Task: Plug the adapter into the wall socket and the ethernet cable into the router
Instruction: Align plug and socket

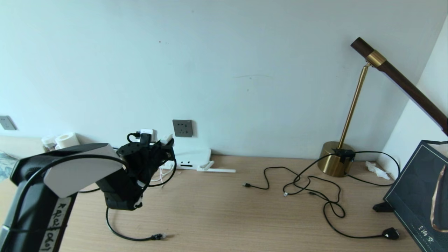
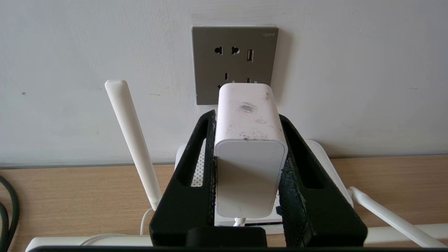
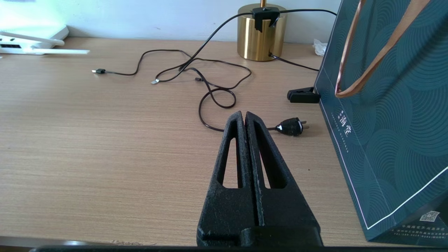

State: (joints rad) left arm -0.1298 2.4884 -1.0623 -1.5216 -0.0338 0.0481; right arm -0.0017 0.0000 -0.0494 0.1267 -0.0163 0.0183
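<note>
Gripping adapter (image 2: 249, 147) in my left pincer (image 2: 246, 115), wall socket (image 2: 234, 63) just ahead, router (image 2: 325, 157) below; my right pincer (image 3: 245, 117) resting closed over desk (image 3: 105, 140).

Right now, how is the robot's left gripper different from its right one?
The left gripper is clamped on the white adapter, held up facing the dark grey wall socket; the right gripper is shut on nothing, hanging over the wooden desk. Both have black fingers.
</note>
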